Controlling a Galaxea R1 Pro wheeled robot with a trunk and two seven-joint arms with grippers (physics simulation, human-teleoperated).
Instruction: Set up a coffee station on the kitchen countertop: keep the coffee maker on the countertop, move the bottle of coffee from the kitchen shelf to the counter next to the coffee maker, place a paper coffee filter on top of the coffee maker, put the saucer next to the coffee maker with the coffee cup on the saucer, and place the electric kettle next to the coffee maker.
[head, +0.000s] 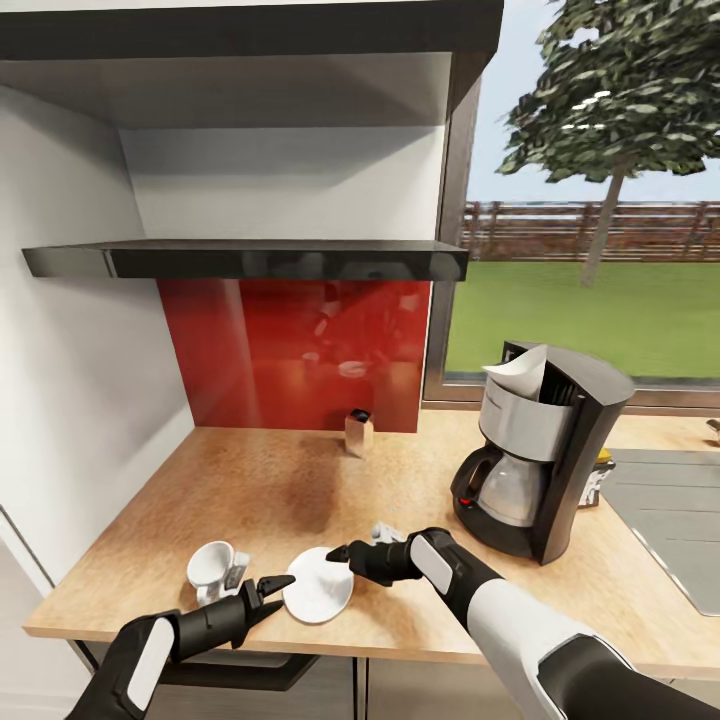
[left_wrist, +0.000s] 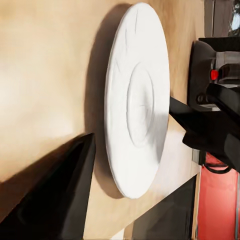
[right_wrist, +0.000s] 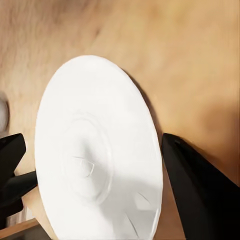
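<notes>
The wooden countertop (head: 300, 470) takes up most of the head view, backed by a shiny red splashback (head: 290, 350) with a dark shelf (head: 250, 260) mounted above it and a big window (head: 600, 200) off to the right. A grey sink area (head: 670, 520) is seen at the right edge of the counter.

The coffee maker (head: 535, 460) is parked on the counter toward the right, black and silver with a glass carafe, and a white paper filter (head: 520, 375) is seen sticking up out of its top, a bit tilted. Something small and yellowish is tucked just behind it, too hidden to be identified. The bottle of coffee (head: 358, 432) is stood upright at the back of the counter by the splashback, well apart from the coffee maker.

Near the front edge, the white saucer (head: 318, 585) is seen lifted on a tilt rather than lying flat; a shadow is cast under it in both wrist views (left_wrist: 135, 100) (right_wrist: 95, 155). The right gripper (head: 345, 555) is spread wide around the saucer's far rim, with a finger (right_wrist: 192, 180) just beside its edge. The left gripper (head: 275, 590) is pointed at the near rim, also spread, its fingertips (left_wrist: 65, 190) close to the saucer. Actual contact can't be made out for either one.

The coffee cup (head: 210, 565) is left standing upright just left of the saucer, beside the left gripper.
</notes>
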